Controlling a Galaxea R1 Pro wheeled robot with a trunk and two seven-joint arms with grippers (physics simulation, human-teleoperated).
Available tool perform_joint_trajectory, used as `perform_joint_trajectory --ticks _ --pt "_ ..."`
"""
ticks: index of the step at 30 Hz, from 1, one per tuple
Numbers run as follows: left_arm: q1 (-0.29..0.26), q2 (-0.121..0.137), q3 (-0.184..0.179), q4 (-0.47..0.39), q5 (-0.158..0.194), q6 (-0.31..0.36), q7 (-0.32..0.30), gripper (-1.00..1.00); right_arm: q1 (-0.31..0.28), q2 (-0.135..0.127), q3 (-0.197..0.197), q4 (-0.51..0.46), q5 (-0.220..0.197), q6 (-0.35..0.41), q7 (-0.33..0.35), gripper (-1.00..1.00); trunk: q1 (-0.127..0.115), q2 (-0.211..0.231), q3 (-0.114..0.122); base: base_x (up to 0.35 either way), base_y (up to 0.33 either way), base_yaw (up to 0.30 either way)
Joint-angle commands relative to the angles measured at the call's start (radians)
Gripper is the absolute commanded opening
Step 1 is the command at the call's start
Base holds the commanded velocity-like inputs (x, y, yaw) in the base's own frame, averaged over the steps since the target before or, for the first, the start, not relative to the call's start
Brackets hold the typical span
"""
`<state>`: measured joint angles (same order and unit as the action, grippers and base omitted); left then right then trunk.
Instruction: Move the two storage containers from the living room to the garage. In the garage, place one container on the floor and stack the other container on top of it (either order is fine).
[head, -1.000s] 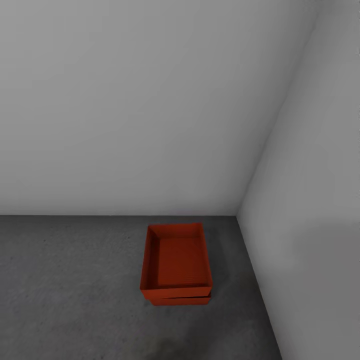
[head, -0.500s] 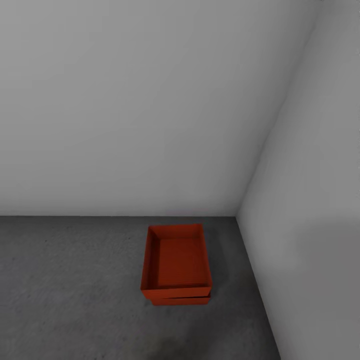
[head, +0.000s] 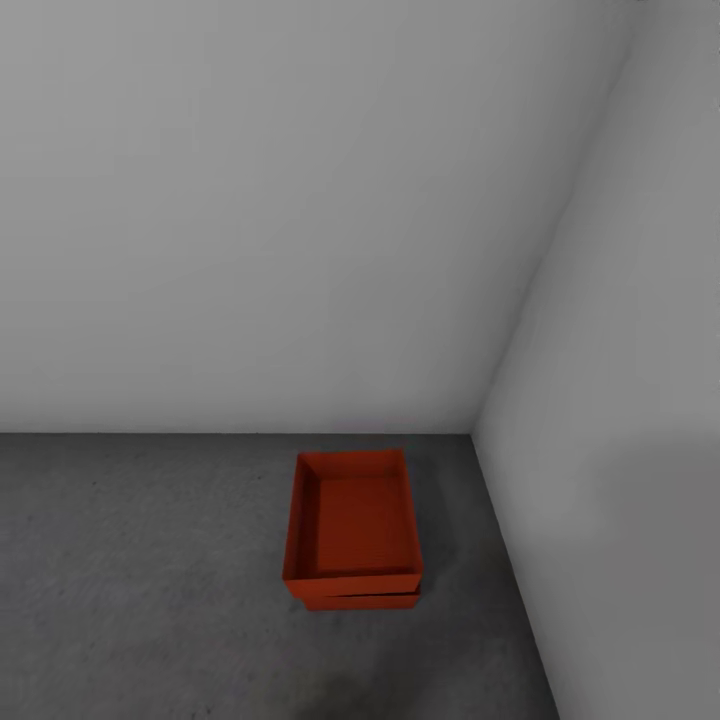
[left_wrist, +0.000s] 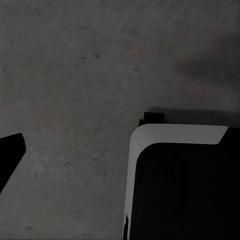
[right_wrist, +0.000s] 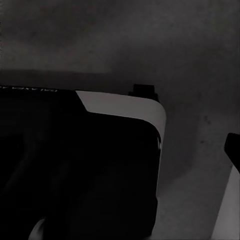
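We see one bin (head: 352, 520) nested on the other bin (head: 362, 601), on the concrete floor (head: 150, 580) near the garage corner. Whether our jaws are open, we cannot tell.

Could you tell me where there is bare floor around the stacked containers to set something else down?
The widest free patch is the concrete floor left of the two stacked containers, running to the back wall. Bare floor also lies in front of them, toward the camera. It is tighter on their right, where only a narrow strip separates them from the side wall.
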<state>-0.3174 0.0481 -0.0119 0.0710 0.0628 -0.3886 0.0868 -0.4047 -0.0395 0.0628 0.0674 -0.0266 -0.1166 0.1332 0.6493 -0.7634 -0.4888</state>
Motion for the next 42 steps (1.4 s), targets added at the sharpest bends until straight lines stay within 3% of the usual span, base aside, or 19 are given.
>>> perform_joint_trajectory --ticks 1,42 --pt "-0.002 0.0 -0.002 0.004 0.006 -0.007 0.0 1.0 -0.002 0.0 0.006 0.005 -0.003 -0.008 0.003 1.0 -0.004 0.006 0.002 0.0 0.0 0.0" --pt "-0.002 0.006 0.0 0.004 0.006 -0.007 0.007 1.0 -0.002 0.0 0.006 0.005 -0.004 -0.008 0.003 1.0 -0.161 0.293 0.131 0.0 0.0 0.0"
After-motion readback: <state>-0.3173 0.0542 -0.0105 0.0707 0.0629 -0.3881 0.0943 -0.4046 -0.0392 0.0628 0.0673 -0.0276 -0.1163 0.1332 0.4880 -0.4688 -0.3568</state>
